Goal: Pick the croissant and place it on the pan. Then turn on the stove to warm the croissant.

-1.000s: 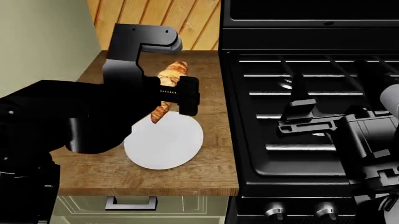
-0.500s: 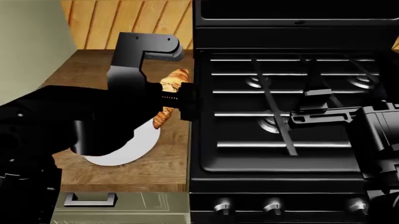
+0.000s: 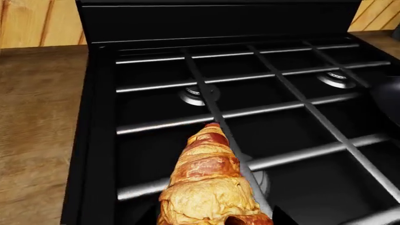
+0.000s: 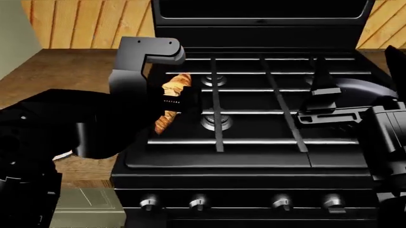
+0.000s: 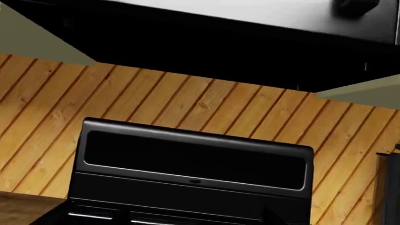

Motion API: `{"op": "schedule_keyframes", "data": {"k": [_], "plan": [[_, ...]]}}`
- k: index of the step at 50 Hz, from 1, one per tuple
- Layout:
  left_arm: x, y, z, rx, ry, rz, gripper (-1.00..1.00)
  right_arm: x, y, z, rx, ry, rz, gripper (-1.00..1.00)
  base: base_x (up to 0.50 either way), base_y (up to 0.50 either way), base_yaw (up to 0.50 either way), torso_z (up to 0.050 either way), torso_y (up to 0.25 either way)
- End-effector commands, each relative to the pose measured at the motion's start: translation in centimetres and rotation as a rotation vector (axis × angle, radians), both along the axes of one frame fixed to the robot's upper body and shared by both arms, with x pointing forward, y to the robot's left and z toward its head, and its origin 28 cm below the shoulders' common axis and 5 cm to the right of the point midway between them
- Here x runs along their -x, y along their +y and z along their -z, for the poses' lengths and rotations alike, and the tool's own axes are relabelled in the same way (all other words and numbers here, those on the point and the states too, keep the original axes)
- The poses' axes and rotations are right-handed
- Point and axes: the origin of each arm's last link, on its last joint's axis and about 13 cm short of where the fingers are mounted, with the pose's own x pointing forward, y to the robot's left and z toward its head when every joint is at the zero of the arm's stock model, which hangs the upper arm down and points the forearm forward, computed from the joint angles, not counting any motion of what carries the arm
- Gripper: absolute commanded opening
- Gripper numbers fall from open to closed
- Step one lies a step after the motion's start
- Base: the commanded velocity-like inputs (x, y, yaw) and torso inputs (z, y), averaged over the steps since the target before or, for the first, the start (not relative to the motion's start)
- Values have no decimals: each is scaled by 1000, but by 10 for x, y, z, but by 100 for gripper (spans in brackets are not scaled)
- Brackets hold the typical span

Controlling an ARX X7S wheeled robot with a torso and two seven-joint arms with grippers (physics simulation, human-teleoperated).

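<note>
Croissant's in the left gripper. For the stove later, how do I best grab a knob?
Pinch the silver cap of a knob across its round rim, coming straight in from the front of the stove. The knobs stick out of the front panel toward the robot, so a pinch on both sides should probably twist it.

- The croissant (image 4: 172,102) is half hidden in the head view: the left gripper (image 4: 180,102) covers its middle, and its jaws can be made out.
- In the left wrist view the croissant (image 3: 209,187) is cut off by the bottom edge.
- The pan (image 4: 362,90) shows only as a dark curved rim at the head view's right, behind the right arm (image 4: 381,128).
- The right gripper's fingers are in sight in the head view.
- The stove (image 5: 194,164) is cropped at the right wrist view's bottom edge.
</note>
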Motion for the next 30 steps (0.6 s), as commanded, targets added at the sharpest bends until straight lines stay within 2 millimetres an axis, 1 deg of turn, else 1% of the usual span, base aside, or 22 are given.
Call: {"op": "schedule_keyframes", "data": {"k": [1, 30], "plan": [[-1, 1, -1, 12, 5, -11, -100, 2, -1, -6, 6, -22, 9, 100, -47, -500, 0, 0, 0], [-5, 3, -1, 13, 10, -8, -100, 2, 0, -11, 19, -34, 14, 100, -51, -500, 0, 0, 0]]}}
